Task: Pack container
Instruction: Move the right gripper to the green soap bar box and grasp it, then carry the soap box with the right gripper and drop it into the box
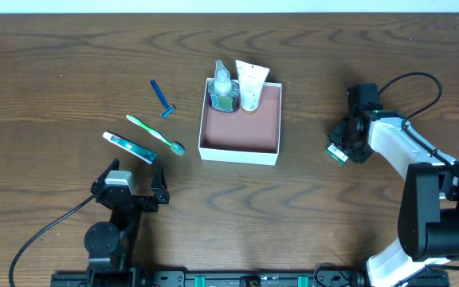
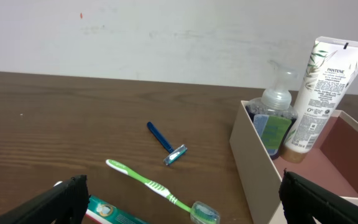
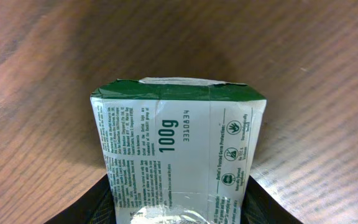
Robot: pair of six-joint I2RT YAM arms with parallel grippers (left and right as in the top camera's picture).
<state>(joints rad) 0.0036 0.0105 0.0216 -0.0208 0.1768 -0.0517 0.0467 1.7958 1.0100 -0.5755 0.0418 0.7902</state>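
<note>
Container (image 1: 239,154) mid-table, nearer far edge — bottle (image 1: 223,89), tube (image 1: 251,86) standing inside. Right gripper (image 1: 342,148) near right edge, clamped on green-white carton (image 3: 179,155). Left gripper (image 1: 131,178) toward near-left corner — fingers spread wide.

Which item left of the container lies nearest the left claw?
The toothpaste pack, just ahead of the left claw; toothbrush and razor lie farther.

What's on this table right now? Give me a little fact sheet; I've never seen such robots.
Container: white box with a reddish floor, mid-table
Inside it: pump bottle and Pantene tube, standing along the far wall
Loose on the table, left side: blue razor, green toothbrush, toothpaste pack
Left gripper: open, empty
Right gripper: closed on a green-and-white carton
</note>
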